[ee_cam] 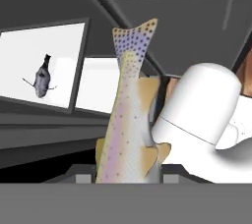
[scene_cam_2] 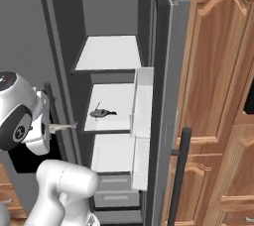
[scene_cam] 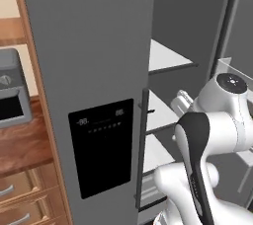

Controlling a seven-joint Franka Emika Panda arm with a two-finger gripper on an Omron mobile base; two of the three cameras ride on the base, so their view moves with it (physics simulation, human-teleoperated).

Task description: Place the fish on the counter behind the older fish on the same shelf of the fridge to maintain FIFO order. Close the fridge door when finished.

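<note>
Clamped between the finger tips, the fish (ee_cam: 129,120) stuck out roughly level right in front of the hand camera, its speckled tail fin pointing away from the hand toward the fridge interior; the gripper (ee_cam: 129,176) was clenched on its body, though the tips themselves were mostly hidden behind the fish. Beyond the tail, up and to the left of the hand, lay the older fish (ee_cam: 42,78), a small dark shape resting on the middle shelf (ee_cam: 29,51) near its front half, with bare shelf behind it. From the right base view that same older fish (scene_cam_2: 101,113) sat well ahead of the hand, which hung just outside the open compartment, beside the dispenser door (scene_cam: 99,120). Further out to the hand's right stood the open fridge door (scene_cam_2: 166,96), its clear bins (scene_cam_2: 141,121) facing the shelves. My judgement is that the carry was done and the reach-in remained. The risk was in the path: going straight in could sweep the older fish backward or off the shelf, and the forward-pointing tail could catch a shelf edge. Letting go too early would leave the new fish in front, breaking the order.
</note>
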